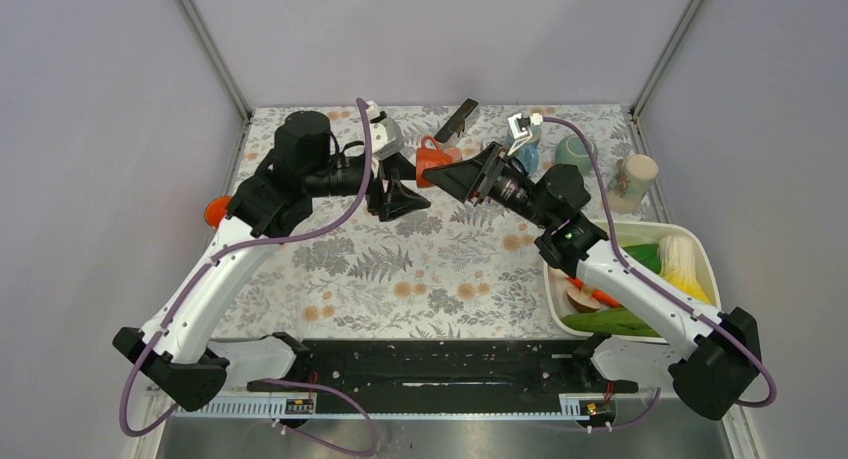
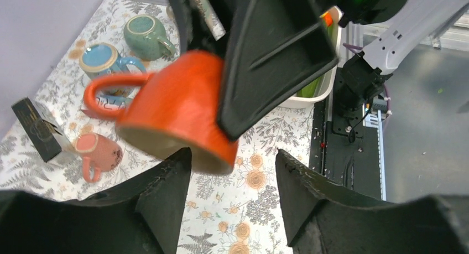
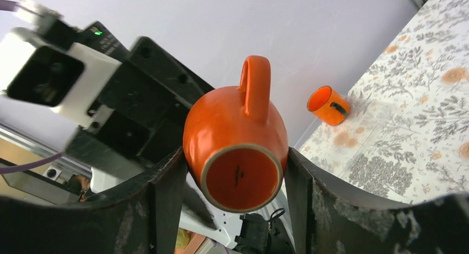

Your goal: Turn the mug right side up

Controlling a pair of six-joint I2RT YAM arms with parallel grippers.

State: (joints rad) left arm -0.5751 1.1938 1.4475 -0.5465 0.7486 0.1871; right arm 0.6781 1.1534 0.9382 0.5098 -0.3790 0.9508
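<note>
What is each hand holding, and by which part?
The right hand clamps the orange mug by its body, a finger on each side. The left hand holds nothing; its fingers stand apart near the mug's rim.

I counted four mugs: one orange mug, one blue mug, one green mug and one pink mug. I also counted two cups, an orange cup and a pale cup, plus one black box, one bin and two arms.

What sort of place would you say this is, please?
Probably a robot test cell: plain walls enclose a floral-clothed table, two arms bolted at its edge, mugs and a bin of vegetables as props.
</note>
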